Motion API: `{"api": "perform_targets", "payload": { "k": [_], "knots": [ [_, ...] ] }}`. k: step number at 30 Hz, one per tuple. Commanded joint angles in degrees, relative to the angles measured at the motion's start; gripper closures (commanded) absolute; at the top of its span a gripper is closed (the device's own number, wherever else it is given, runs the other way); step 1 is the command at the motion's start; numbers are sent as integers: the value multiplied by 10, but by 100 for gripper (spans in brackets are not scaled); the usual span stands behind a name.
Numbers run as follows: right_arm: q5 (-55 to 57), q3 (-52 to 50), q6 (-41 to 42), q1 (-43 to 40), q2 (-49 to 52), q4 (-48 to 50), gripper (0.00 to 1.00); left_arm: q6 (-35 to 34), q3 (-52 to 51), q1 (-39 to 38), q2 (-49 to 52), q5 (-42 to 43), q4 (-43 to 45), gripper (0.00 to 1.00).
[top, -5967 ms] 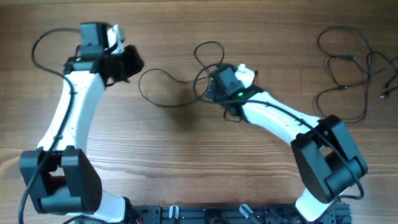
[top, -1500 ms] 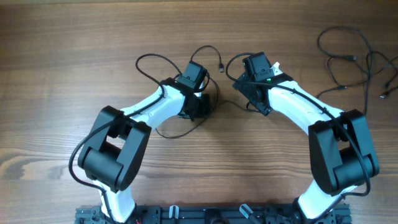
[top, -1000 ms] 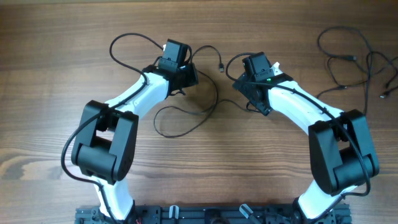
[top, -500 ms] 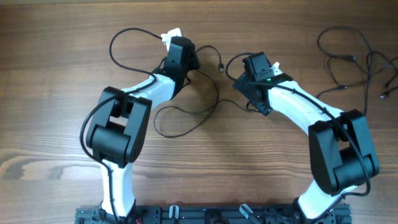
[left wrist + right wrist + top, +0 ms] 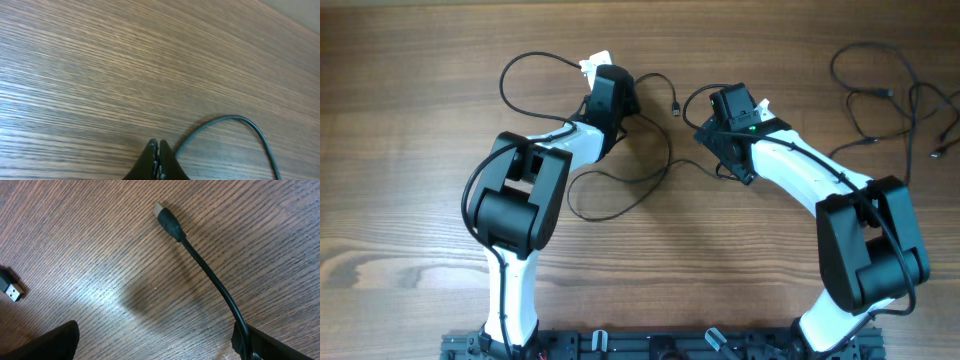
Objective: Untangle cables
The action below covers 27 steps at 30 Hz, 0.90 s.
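Observation:
A thin black cable [image 5: 620, 195] loops across the middle of the table. One loop of it [image 5: 520, 70] lies just left of the middle and a plug end [image 5: 675, 106] between the arms. My left gripper [image 5: 610, 88] is shut, and the cable [image 5: 225, 119] comes out beside its jaws [image 5: 159, 146]. My right gripper [image 5: 717, 118] is open just above the wood. A cable with a small plug [image 5: 165, 216] runs along its right finger [image 5: 157, 345]. A USB plug [image 5: 11, 289] lies at the left edge of the right wrist view.
Several more thin black cables [image 5: 885, 105] lie spread out at the far right of the wooden table [image 5: 420, 150]. The arms' bases stand at the front edge.
Over the last seconds my left gripper moved down and right, and the cable's loop went with it. In the last half second only the left arm shifted, gripper included. The right arm moved a little to the right before that, then stayed still.

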Motion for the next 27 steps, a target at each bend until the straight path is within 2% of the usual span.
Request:
{"api": "perform_targets", "payload": {
  "k": [1,4,11,14,17,27],
  "knots": [
    [-3,-1,9,0,5,3,0,-2,4,-3,10,130,-11,96],
    [-3,-1,8,0,5,3,0,-2,4,-13,10,191,-40,96],
    [-3,-2,8,0,5,3,0,-2,4,-53,10,246,-115,90],
    [-3,-1,8,0,5,3,0,-2,4,-65,10,264,-130,90],
    [-3,-1,8,0,5,3,0,-2,4,-75,10,280,-141,96],
    [-3,-1,8,0,5,-1,0,-4,4,-26,-62,287,-129,96]
  ]
}}
